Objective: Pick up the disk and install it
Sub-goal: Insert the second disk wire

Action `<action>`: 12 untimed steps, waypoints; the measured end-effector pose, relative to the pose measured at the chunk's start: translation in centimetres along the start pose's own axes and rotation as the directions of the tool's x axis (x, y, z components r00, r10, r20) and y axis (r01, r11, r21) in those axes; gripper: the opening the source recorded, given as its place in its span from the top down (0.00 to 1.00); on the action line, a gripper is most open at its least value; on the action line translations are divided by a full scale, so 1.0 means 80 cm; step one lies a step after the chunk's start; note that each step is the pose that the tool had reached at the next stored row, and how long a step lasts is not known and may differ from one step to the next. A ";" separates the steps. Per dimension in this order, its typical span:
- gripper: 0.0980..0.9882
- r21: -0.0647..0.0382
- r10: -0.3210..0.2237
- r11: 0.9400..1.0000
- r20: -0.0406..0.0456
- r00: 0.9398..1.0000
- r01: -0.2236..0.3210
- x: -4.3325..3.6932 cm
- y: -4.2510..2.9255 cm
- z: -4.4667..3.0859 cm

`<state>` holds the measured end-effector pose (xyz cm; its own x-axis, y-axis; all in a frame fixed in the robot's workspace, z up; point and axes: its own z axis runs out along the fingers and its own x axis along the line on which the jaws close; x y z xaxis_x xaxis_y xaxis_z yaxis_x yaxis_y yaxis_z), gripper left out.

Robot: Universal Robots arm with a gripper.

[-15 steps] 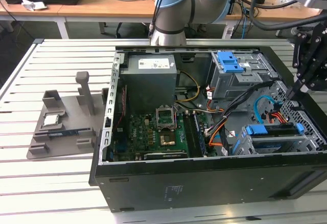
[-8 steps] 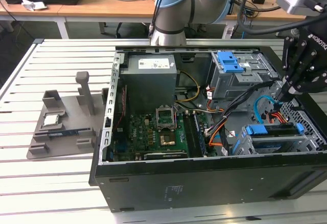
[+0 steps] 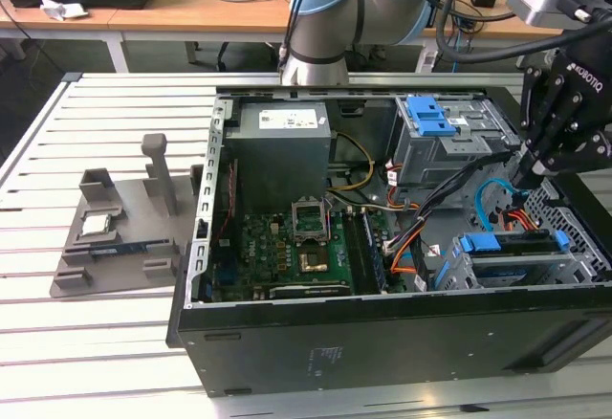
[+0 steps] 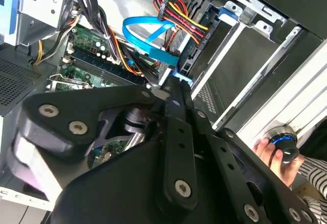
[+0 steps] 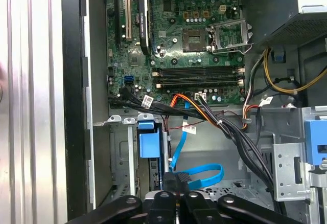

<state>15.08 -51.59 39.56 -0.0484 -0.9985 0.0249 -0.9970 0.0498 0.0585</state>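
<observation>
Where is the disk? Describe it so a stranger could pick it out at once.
Start at the open computer case and find the grey cage in its near corner, on the exterior view's right. The disk is slotted into the top of that cage. It is a thin dark slab with blue carrier tabs at both ends, unlike the blue latch lying flat on the farther cage.

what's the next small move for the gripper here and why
Probably opening the fingers right where they are: the disk already sits in the drive cage, and the gripper hangs low beside the blue cable, so sideways travel could snag it.
</observation>
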 end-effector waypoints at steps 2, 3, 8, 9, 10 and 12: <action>0.85 0.000 0.000 1.000 0.000 1.000 0.000 0.000 0.0000 0.0000; 0.78 0.000 0.000 1.000 0.000 1.000 0.000 0.000 0.0001 0.0000; 0.64 0.000 0.000 1.000 0.000 1.000 0.000 0.000 0.0002 0.0000; 0.64 0.000 0.000 1.000 0.000 1.000 0.000 0.000 0.0002 0.0000; 0.64 0.000 0.000 1.000 0.000 1.000 0.000 0.000 0.0004 0.0001; 0.64 0.000 0.000 1.000 -0.003 1.000 0.000 -0.002 0.0003 0.0021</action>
<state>15.06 -51.46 39.39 -0.0484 -0.9984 0.0283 -0.9971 0.0500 0.0583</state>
